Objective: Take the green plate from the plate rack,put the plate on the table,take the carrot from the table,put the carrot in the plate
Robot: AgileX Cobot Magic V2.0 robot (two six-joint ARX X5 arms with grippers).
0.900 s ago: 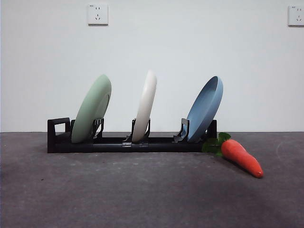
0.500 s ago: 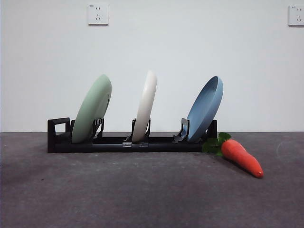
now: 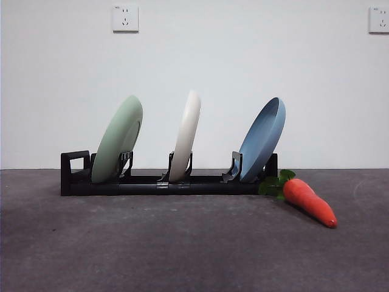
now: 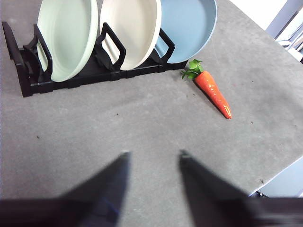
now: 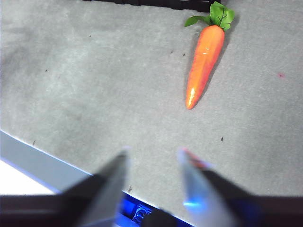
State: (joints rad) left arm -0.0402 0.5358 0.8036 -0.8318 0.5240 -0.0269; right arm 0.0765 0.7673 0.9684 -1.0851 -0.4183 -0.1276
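Showing both pincers (left [image 4: 152, 158], right [image 5: 152, 156]) apart, wrist views alone; front misses them.

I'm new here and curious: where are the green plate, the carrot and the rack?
green plate [image 3: 117, 140], front view, middle of its back.
carrot [image 3: 310, 203], front view, orange body.
plate rack [image 3: 74, 165], front view, loop handle.

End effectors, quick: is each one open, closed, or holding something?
Left end effector: open, holding nothing.
Right end effector: open, holding nothing.
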